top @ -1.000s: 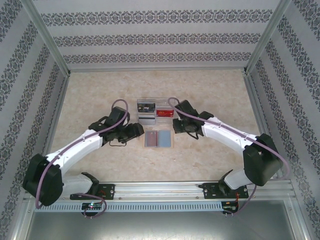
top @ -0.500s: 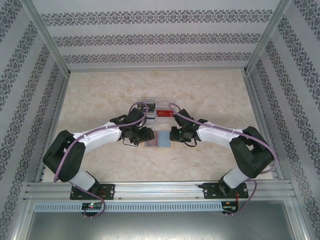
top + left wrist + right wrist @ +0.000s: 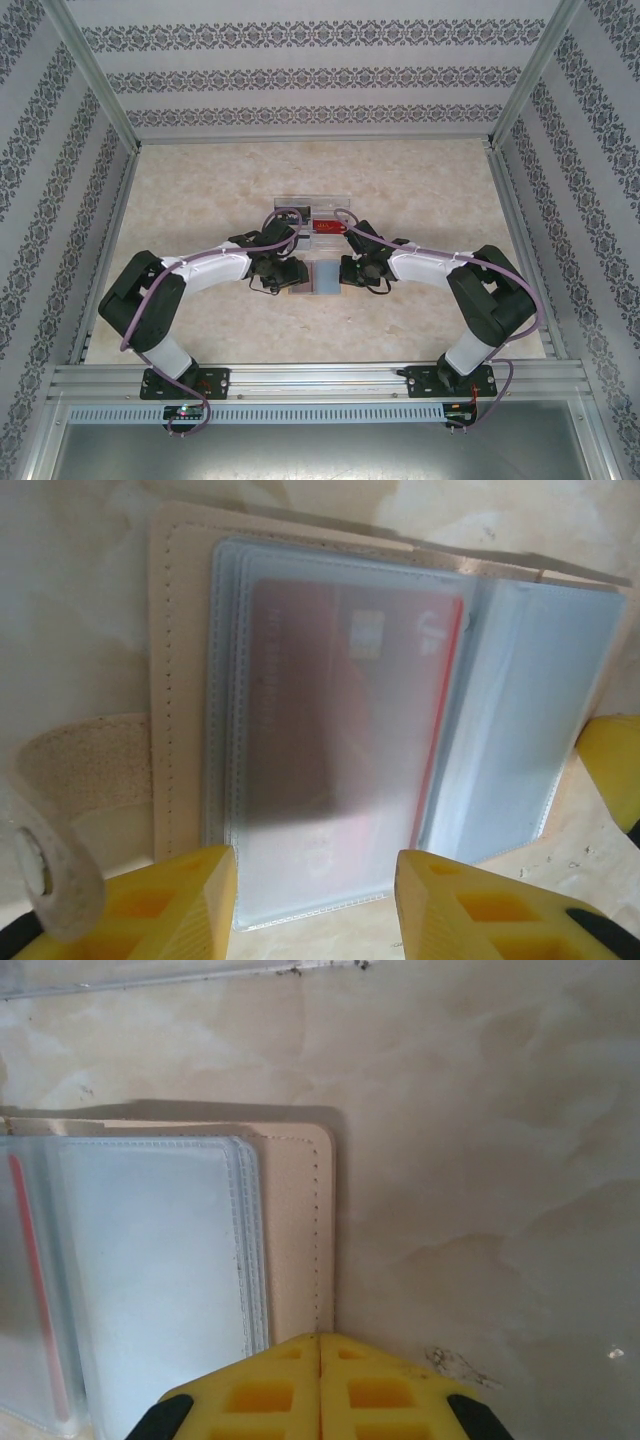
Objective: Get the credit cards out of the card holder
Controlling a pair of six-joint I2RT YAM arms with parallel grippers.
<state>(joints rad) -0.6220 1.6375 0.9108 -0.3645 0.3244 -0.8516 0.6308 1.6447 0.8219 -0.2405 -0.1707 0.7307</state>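
Table: a pale, stone-look top (image 3: 200, 180) with flowery walls (image 3: 320, 75) all round. The things sit in the middle, where both arms can reach them.
Card holder: a tan little book (image 3: 180, 630) lying open and flat on the table, between the two grippers. Lying open lets the pockets face up.
Sleeves: clear soft pockets (image 3: 150, 1260) sewn inside the card holder, stacked like pages.
Red card: it (image 3: 350, 730) is tucked inside a sleeve on the left half. It has not come out yet.
Strap: the tan strap (image 3: 60, 780) with a snap curls off to the left side, undone. That is why the card holder can lie flat.
Clear box: it (image 3: 312, 205) sits on the far side, just behind the card holder. I think cards go there once they are out.
Left gripper: its (image 3: 315, 905) yellow fingers are apart, one on each side of the near edge of the red card's sleeve. Nothing is pinched. I think it is lining up to grab.
Right gripper: its (image 3: 320, 1385) fingers are pressed together and hold nothing. The tip is at the outer edge of the right cover. I think it is there to keep the card holder from sliding. I cannot tell if it touches.
Watch out: the sleeves look soft and slippery, so the whole card holder may lift with the red card.
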